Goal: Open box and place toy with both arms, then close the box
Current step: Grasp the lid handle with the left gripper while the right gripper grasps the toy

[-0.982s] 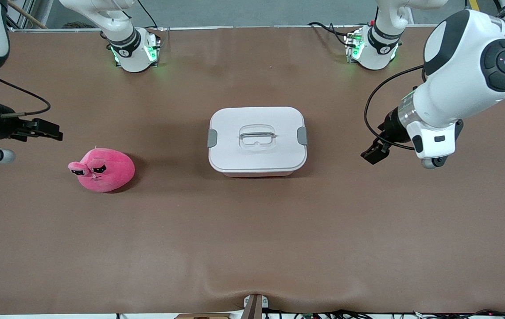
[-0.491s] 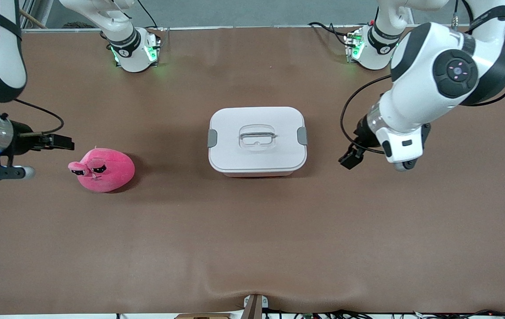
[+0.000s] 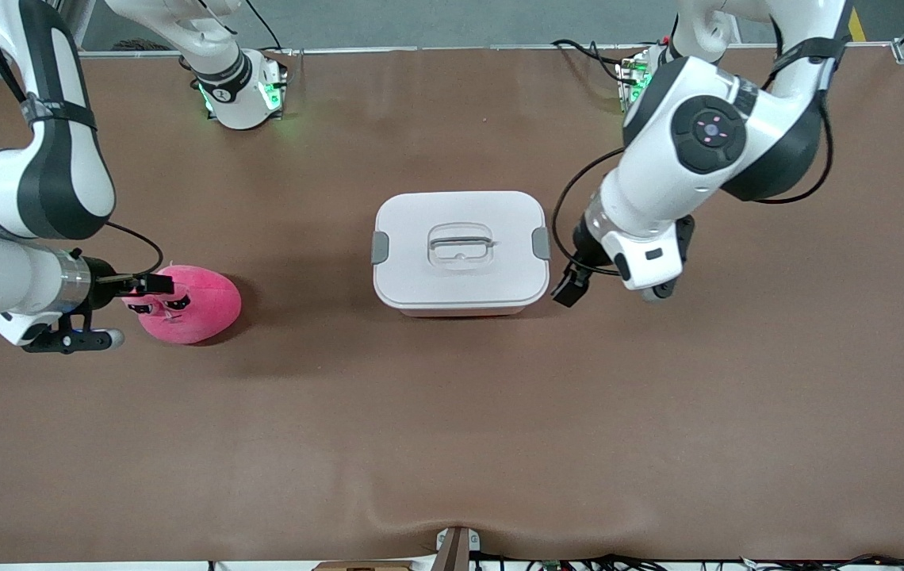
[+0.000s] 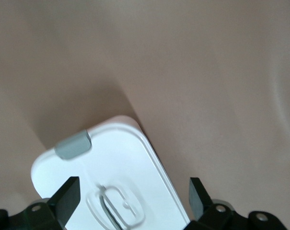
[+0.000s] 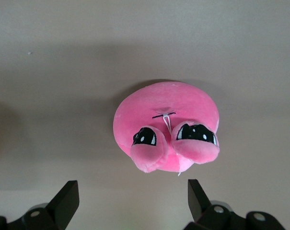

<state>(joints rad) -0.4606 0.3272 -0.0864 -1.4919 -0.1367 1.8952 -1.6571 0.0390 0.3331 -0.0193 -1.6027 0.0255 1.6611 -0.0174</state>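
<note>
**Both jaws spread wide, nothing held**

Jaws on both arms stand apart and empty. The left gripper [image 3: 568, 289] hangs just beside the box [image 3: 460, 250], at the end of it that faces the left arm's end of the counter [image 3: 452, 444], near the grey clip [image 3: 541, 243] on that side; in the left wrist view its fingers [image 4: 68, 197] frame the white lid [image 4: 111, 177] with its recessed handle [image 4: 117, 208]. The box sits shut, about midway along the counter. The right gripper [image 3: 152, 283] hovers over the toy's [image 3: 190, 304] head; the pink plush lies toward the right arm's end of the counter, well apart from the box, its dark eye patches [image 5: 195, 132] facing the right wrist camera.
</note>
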